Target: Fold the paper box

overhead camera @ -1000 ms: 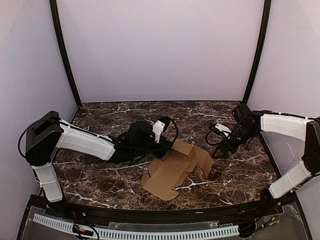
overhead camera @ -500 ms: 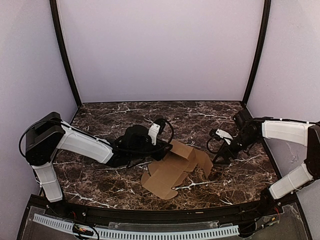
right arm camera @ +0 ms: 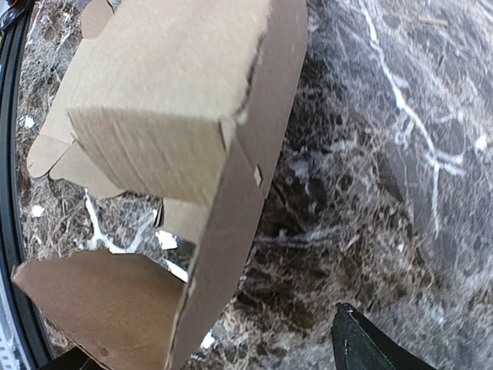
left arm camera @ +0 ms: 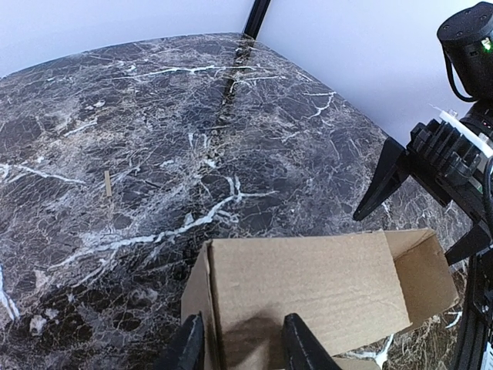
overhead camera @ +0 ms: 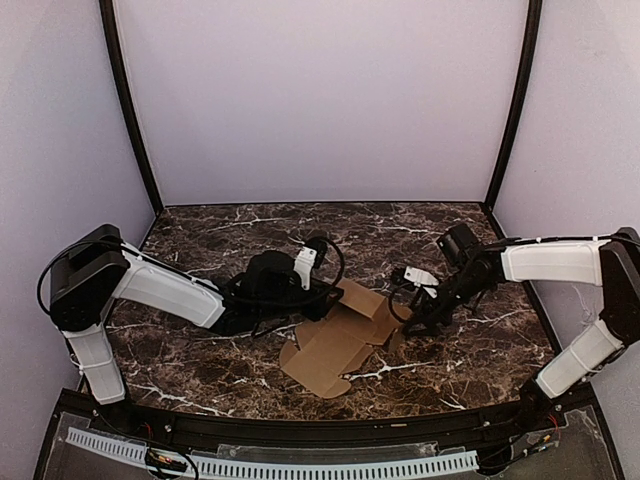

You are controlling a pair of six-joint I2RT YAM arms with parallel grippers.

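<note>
The jaws of the left gripper (left arm camera: 243,335) are set narrowly apart astride the left end of a raised panel of the paper box (left arm camera: 308,285). Whether the cardboard is pinched cannot be told. The jaws of the right gripper (overhead camera: 415,320) are spread wide, and an upright flap at the box's right end is seen between them. The half-raised box is found near the middle of the marble table (left arm camera: 154,154), between both arms, with its flat flaps spread on the near side.
</note>
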